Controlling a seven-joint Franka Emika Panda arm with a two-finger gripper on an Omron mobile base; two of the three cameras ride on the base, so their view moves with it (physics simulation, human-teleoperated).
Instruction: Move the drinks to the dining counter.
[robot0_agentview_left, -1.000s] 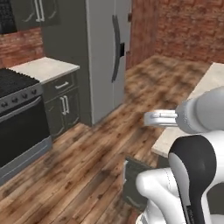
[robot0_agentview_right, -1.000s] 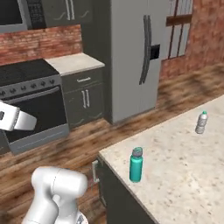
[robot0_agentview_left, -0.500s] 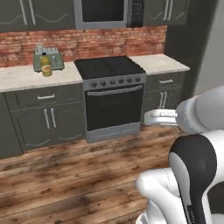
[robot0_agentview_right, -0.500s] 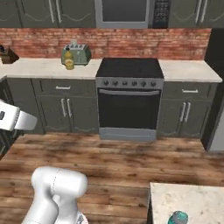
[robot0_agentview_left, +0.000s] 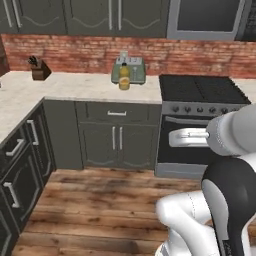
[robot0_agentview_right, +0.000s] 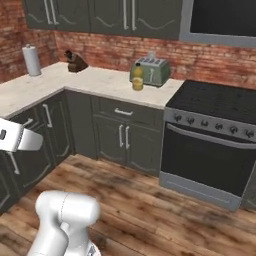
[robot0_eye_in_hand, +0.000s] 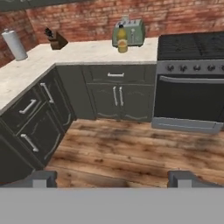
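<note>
The juice bottle (robot0_agentview_left: 124, 77) stands on the surface just in front of the toaster (robot0_agentview_left: 130, 69), far from the hand (robot0_eye_in_hand: 111, 178), which is spread wide and holds nothing, ready to grab.

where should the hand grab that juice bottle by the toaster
Grip the juice bottle around its yellow-orange body, below the dark cap, coming level from the room side. It stands upright at the counter's front, with the toaster close behind, so a rear approach looks blocked. The hand is open.
</note>
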